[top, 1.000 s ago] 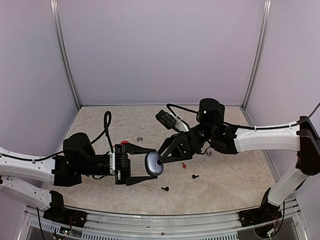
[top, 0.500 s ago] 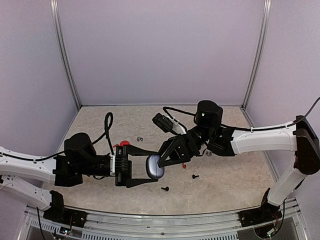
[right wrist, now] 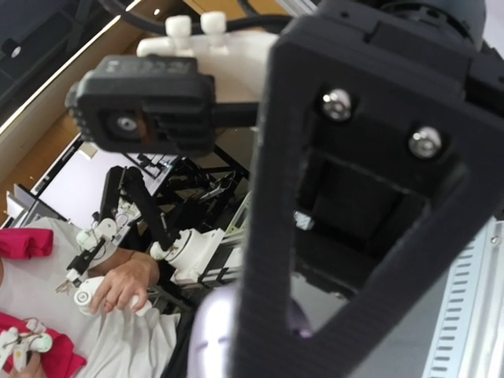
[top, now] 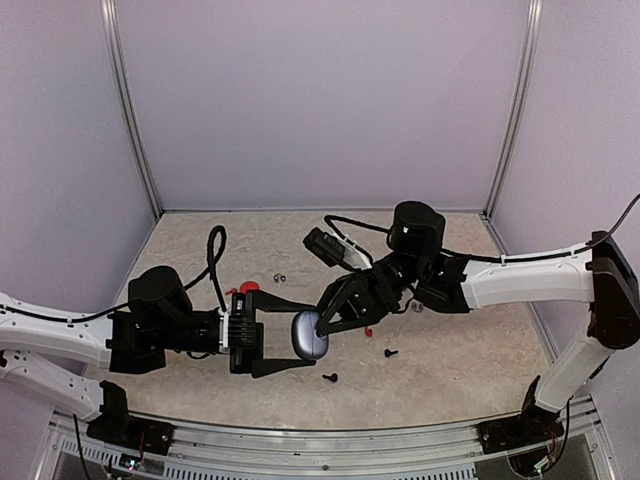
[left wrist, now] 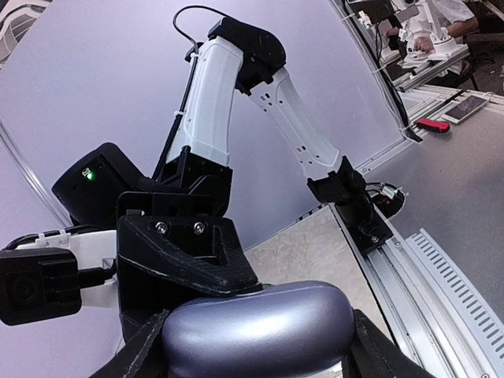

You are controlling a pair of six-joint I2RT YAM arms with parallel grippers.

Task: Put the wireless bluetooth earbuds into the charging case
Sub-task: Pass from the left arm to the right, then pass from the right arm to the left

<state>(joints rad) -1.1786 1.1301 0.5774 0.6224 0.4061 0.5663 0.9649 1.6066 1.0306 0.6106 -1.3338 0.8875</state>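
My left gripper point(top: 306, 334) is open around a rounded blue-grey charging case point(top: 310, 340), one finger on each side, above the table. In the left wrist view the case point(left wrist: 260, 327) looks closed between the fingers of that gripper point(left wrist: 256, 358). My right gripper point(top: 322, 323) is closed on the case. In the right wrist view part of the case shows behind a finger. Loose earbuds lie on the table: a red one point(top: 368, 330), two black ones point(top: 390, 352) point(top: 329, 378) and two silvery ones point(top: 278, 277) point(top: 418, 307).
A small red thing point(top: 248, 286) shows just behind the left gripper, partly hidden. The right arm's cable point(top: 345, 222) loops above its wrist camera. Walls enclose the beige table point(top: 460, 370) at the back and sides.
My right gripper has closed on the case. The case has sunk slightly between the left fingers. The left arm has stayed put.
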